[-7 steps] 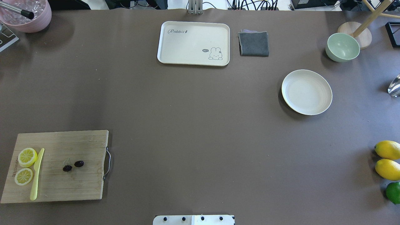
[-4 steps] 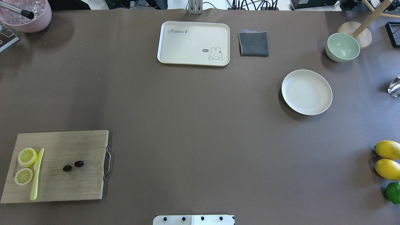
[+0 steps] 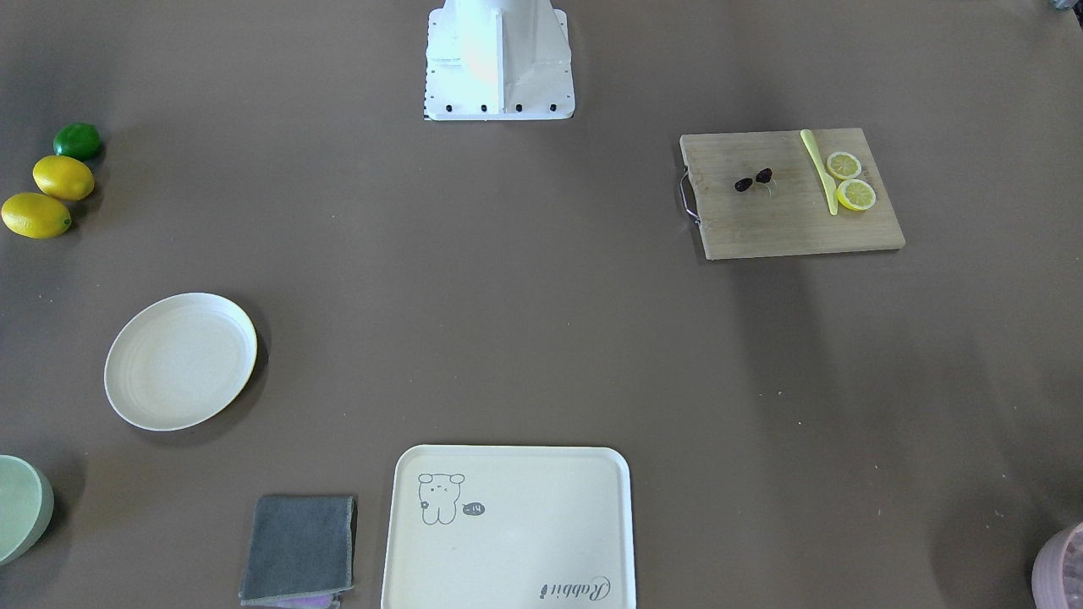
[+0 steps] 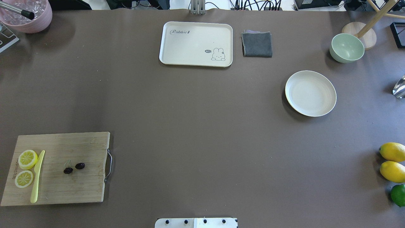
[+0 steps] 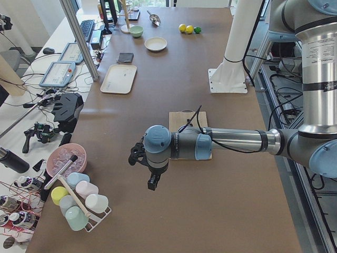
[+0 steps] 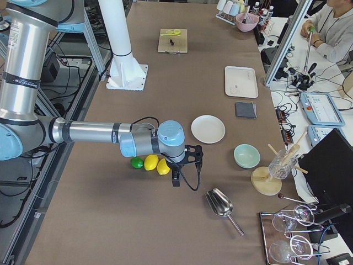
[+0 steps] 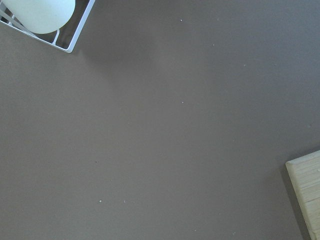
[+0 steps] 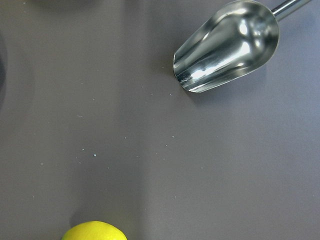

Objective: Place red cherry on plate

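Observation:
The red cherry (image 4: 73,168), a pair of tiny dark fruits on thin stems, lies on the wooden cutting board (image 4: 69,190) at the near left; it also shows in the front-facing view (image 3: 753,180). The round cream plate (image 4: 310,93) sits bare at the right, far from the board. Only the left side view shows my left gripper (image 5: 152,183), which hangs above the table beyond the board's outer end. My right gripper (image 6: 175,180) appears only in the right side view, hovering beside the whole lemons. Both grippers are open.
Two lemon slices (image 4: 26,167) and a yellow knife (image 4: 37,177) share the board. A cream tray (image 4: 196,43), grey cloth (image 4: 257,44) and green bowl (image 4: 346,47) line the far side. Lemons (image 4: 392,161), a lime and a metal scoop (image 8: 227,47) lie at the right; a cup rack (image 5: 79,203) at the left.

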